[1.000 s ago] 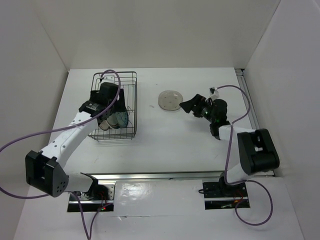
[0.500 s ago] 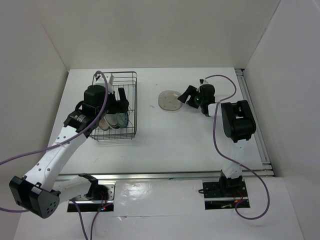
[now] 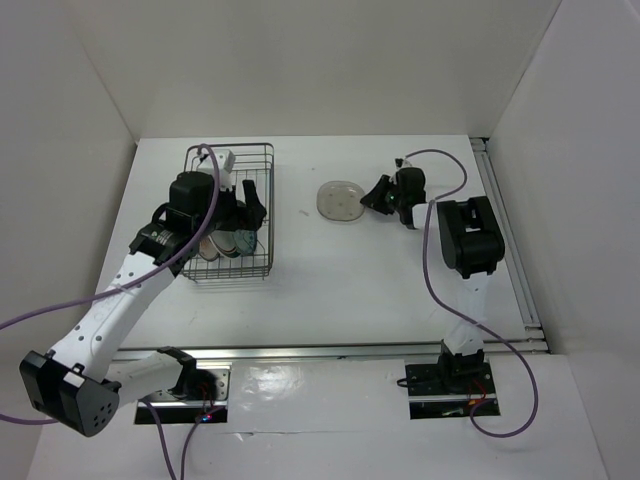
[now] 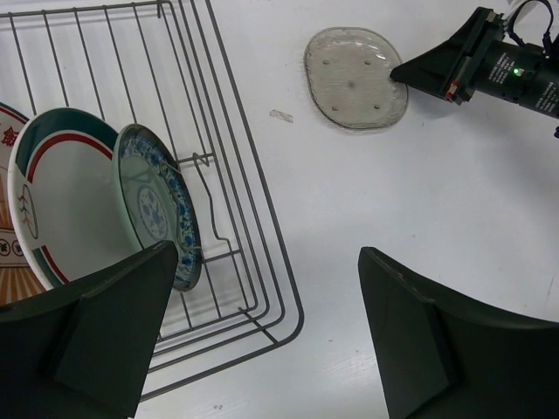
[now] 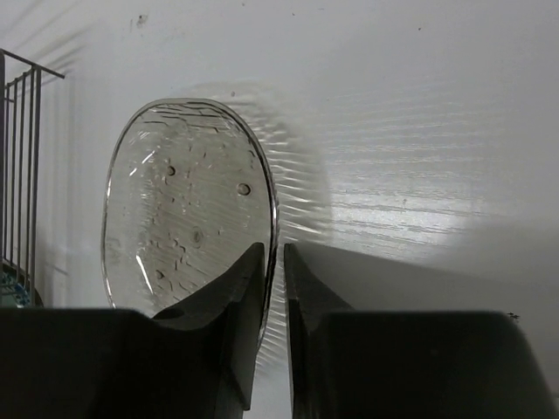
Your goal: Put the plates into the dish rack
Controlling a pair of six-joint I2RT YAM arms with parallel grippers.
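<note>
The translucent grey plate [image 3: 340,201] [image 4: 355,77] [image 5: 183,209] lies flat on the white table, right of the dish rack [image 3: 268,200] [image 4: 253,227]. My right gripper [image 3: 372,199] [image 5: 273,262] is at the plate's right edge. Its jaws have closed to a narrow gap with the rim between them, one finger over the plate and one outside it. Three plates stand in the rack: the teal patterned one [image 4: 157,205], the white one with the red-and-dark ring [image 4: 65,209], and a slice of the orange-patterned one [image 4: 9,236]. My left gripper [image 3: 252,208] [image 4: 266,253] hangs wide open and empty over the rack's near right corner.
A small speck [image 4: 280,115] lies on the table between the rack and the grey plate. A metal rail [image 3: 505,230] runs along the table's right edge. White walls enclose the table on the left, back and right.
The right arm stretched forward and its gripper reached the grey plate's right edge, where the jaws closed on the rim. The left arm rose and swung over the rack's right side, still open.
</note>
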